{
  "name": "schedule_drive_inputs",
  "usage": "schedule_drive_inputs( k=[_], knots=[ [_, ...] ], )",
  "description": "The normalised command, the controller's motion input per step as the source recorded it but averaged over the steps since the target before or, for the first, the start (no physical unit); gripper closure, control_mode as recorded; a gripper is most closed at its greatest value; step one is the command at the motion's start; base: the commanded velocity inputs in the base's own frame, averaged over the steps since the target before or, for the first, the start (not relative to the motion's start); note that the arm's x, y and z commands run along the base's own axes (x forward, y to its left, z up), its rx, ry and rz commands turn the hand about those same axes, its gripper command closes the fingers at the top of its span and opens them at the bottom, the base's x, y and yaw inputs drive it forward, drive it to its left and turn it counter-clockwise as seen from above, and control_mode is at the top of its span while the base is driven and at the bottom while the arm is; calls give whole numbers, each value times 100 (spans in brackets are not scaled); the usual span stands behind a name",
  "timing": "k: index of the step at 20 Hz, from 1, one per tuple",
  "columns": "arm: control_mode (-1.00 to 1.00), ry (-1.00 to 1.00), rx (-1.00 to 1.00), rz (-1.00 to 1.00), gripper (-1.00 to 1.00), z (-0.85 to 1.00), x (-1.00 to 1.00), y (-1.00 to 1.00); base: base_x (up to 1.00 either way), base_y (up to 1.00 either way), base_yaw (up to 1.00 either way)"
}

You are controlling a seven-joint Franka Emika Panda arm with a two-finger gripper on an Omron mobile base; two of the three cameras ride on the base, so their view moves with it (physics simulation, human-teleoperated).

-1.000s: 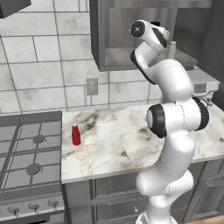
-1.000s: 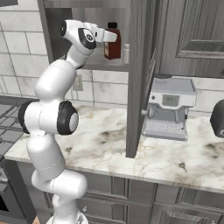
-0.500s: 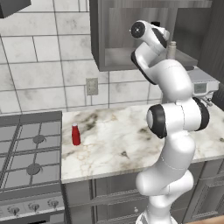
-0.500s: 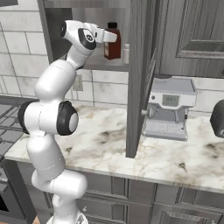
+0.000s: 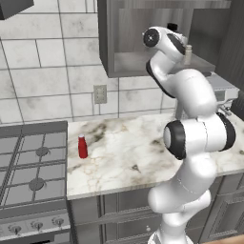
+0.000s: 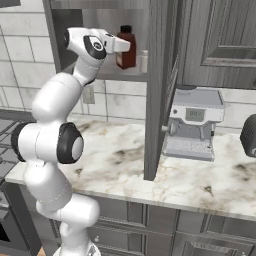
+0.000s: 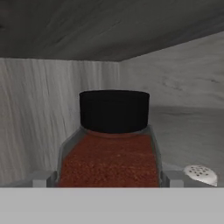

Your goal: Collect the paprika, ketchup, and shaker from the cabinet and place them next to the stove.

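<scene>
Hand view: the upright paprika (image 7: 113,144) stands dead ahead, centred between the jaws, which look spread to either side, already gripping it.

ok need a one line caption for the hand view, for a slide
Wrist camera inside the cabinet: the paprika fills the frame, shaker just beside it.

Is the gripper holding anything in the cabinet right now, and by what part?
Yes. The gripper is holding the paprika, jaws either side of the bottle's body below its black cap.
</scene>
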Motion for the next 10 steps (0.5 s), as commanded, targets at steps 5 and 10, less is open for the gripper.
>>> schedule_drive_inputs(
  k=[5, 10],
  knots=[
    [-100, -8, 0, 1, 100, -1, -100, 20, 0, 0, 0],
    [-100, -4, -2, 12, 100, -10, -100, 24, 0, 0, 0]
  ],
)
